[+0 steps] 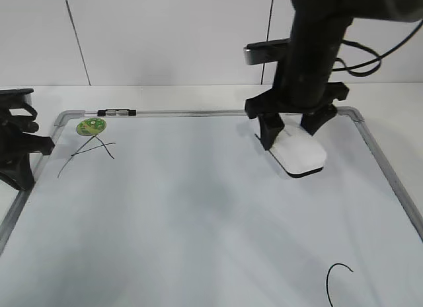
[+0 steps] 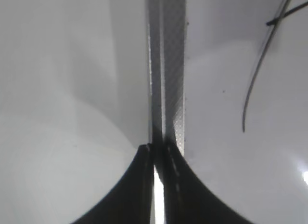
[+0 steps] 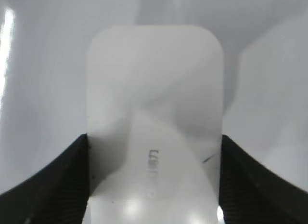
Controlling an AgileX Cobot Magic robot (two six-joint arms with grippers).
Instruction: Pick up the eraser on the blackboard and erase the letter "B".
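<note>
The white eraser point(image 1: 303, 152) is held above the blackboard point(image 1: 198, 208), a white dry-erase board, near its far right corner. My right gripper point(image 1: 289, 132) holds the eraser with a finger on each long side. In the right wrist view both dark fingers of this gripper point(image 3: 154, 147) touch the eraser point(image 3: 154, 89), so it is shut on it. My left gripper point(image 1: 26, 155) is shut and empty at the board's left frame point(image 2: 166, 65), as the left wrist view point(image 2: 156, 149) shows. No letter "B" shows in any view.
A handwritten "A" point(image 1: 92, 152) lies at the far left below a round green sticker point(image 1: 91, 127); its strokes also show in the left wrist view point(image 2: 255, 74). Part of a "C" point(image 1: 334, 280) shows at the near right. A small dark clip point(image 1: 117, 112) sits on the far frame.
</note>
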